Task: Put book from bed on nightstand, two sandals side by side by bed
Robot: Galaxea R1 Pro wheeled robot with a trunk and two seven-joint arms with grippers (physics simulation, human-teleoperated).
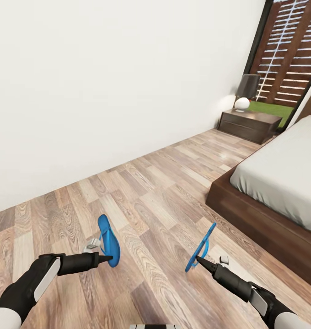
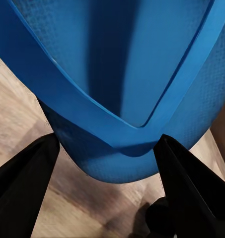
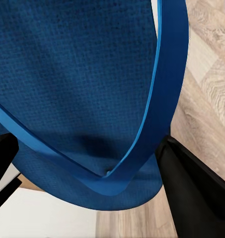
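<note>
Left gripper [image 1: 110,258]: its jaws were clamped on the end of the left sandal [image 1: 108,239]; in the left wrist view one black finger [image 2: 24,188] was seen at each side of the blue sole [image 2: 117,74], with the two straps meeting just between the jaws.
Left sandal: it was held off the floor, reaching up and away from the jaws, its strap side turned toward the wrist camera.
Right gripper [image 1: 197,260]: its jaws were clamped on the end of the right sandal [image 1: 201,247]; in the right wrist view a black finger [image 3: 196,193] was seen at one side of the sole [image 3: 77,84], the other at the far side.
Right sandal: it was held nearly edge-on in the head view, rising away from the jaws and tilted toward the bed [image 1: 283,178].
Floor [image 1: 155,201]: light wood planks were seen beneath both pairs of jaws, well apart from the sandals.
Bed: it stood beyond the right jaws, with a dark brown frame and a pale grey mattress.
Nightstand [image 1: 249,123]: it was placed far ahead of both jaws, against the white wall [image 1: 105,82] beside the head of the bed, carrying a lamp [image 1: 246,91] with a dark shade and a white round base.
Window [image 1: 288,55]: it was seen behind the nightstand, dark-framed with brown slats.
</note>
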